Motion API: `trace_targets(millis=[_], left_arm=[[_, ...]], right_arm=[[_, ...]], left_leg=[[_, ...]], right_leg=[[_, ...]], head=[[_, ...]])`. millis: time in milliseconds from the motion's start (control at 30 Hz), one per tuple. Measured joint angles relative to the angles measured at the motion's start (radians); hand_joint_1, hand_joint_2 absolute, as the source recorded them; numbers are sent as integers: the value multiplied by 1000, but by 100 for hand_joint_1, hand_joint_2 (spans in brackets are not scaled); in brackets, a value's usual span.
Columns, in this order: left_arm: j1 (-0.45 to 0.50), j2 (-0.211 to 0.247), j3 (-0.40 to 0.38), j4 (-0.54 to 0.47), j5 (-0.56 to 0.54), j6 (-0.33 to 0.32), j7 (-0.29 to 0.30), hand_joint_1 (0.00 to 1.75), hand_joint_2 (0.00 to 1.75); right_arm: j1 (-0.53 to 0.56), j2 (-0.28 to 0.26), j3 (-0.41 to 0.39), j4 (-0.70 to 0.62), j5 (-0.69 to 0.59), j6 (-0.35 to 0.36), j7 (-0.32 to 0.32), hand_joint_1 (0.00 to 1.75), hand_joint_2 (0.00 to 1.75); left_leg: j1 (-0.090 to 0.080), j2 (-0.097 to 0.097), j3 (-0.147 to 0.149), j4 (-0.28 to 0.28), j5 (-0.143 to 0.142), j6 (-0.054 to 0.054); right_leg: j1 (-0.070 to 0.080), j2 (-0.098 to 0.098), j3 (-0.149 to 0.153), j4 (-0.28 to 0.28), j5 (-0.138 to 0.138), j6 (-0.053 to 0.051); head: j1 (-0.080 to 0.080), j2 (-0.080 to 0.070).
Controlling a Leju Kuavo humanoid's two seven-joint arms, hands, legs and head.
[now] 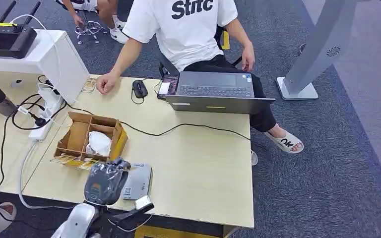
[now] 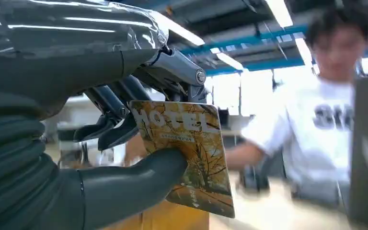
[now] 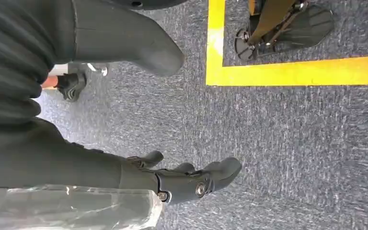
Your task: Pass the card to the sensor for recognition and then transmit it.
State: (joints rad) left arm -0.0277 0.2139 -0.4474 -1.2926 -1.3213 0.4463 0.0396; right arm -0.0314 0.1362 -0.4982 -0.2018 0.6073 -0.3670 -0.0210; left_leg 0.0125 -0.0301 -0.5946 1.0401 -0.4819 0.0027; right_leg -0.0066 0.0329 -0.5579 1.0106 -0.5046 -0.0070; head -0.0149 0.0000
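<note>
Holding, seemingly, white packet [image 1: 98,143]: cardboard box [image 1: 75,134]

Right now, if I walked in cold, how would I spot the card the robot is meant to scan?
Start at the pale wooden table and find the open cardboard box near its left side. Just in front of it, the robot's left hand pinches the card. It is yellow-gold with autumn trees and the word HOTEL printed across it.
</note>
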Motion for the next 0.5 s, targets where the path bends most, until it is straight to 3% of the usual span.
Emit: trace_targets(millis=[200,300,500], left_arm=[[-66,74,126,-228,37,-40,-32,175,175],[-121,145,187,-316,16,-80,-40,175,175],[-197,257,283,-321,-95,-96,-24,175,175]], right_arm=[[4,3,-16,0,11,-6,6,0,175],[4,5,-20,0,25,3,6,0,175],[3,7,-20,0,48,9,2,0,175]], left_leg=[[0,0,0,0,0,0],[0,0,0,0,0,0],[0,0,1,0,1,-1]], right_leg=[[0,0,0,1,0,0],[1,0,1,1,0,-1],[1,0,0,1,0,-1]], head=[[0,0],[0,0],[0,0]])
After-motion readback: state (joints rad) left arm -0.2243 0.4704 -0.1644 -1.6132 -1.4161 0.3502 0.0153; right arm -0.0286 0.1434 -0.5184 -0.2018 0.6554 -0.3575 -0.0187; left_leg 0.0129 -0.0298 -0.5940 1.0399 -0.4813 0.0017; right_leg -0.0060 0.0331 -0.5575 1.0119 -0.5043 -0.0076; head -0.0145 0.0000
